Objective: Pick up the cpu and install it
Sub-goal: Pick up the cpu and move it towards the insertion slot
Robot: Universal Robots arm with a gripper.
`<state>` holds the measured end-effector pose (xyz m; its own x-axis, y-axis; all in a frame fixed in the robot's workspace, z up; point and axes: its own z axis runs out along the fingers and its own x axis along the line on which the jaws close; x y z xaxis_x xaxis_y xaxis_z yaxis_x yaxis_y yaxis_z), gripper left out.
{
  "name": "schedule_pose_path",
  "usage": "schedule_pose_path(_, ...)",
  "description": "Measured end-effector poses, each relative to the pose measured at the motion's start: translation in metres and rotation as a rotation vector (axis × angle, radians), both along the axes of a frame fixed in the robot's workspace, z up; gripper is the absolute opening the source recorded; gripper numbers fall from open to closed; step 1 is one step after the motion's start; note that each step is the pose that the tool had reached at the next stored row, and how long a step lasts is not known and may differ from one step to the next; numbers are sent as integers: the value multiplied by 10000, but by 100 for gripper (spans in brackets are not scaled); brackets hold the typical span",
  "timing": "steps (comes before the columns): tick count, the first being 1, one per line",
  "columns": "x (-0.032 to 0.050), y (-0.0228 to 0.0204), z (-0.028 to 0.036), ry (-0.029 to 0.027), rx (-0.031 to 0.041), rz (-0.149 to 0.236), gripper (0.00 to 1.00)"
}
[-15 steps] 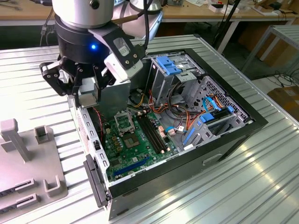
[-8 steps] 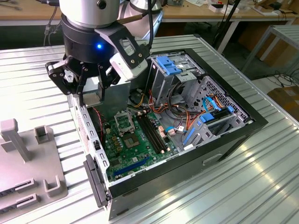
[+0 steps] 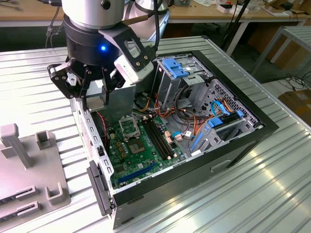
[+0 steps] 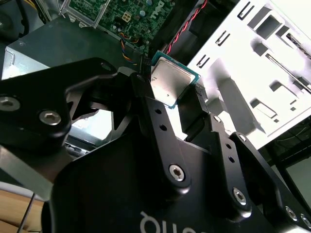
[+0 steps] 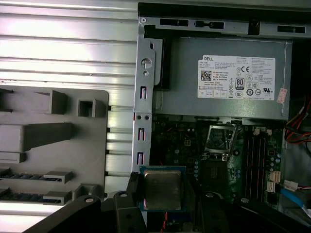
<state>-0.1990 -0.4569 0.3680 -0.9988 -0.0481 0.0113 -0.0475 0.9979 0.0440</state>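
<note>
One cpu (image 4: 171, 80) is clamped by its edges between the black fingers (image 4: 150, 111) of the pincer (image 4: 170, 94), and its plain silver-grey top shows in both wrist views. It is held in the air, off the green board (image 3: 141, 150) and apart from the square socket (image 3: 127, 125). In the exterior view the pincer (image 3: 95, 94) hangs in the upper left of the frame, over the open case's metal side wall (image 3: 90, 128). The socket lies lower and toward the exterior view's right of it. In the first wrist view the grey power supply (image 5: 228, 77) sits just beside the socket (image 5: 221, 141), inside the case (image 3: 233, 141). At the lower left of the exterior view, a grey fixture tray (image 3: 29, 174) lies on the ribbed metal worktop (image 3: 243, 194), beside the case.
</note>
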Motion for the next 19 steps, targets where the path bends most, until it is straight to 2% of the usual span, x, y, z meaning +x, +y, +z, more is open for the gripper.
schedule_pose_path(3, 11, -2, 0, 0, -7, 4, 47)
schedule_pose_path(7, 66, -40, -1, 0, -8, 0, 47)
schedule_pose_path(13, 241, -70, -12, 0, -9, -2, 47)
schedule_pose_path(19, 476, -83, -26, 0, -8, 1, 47)
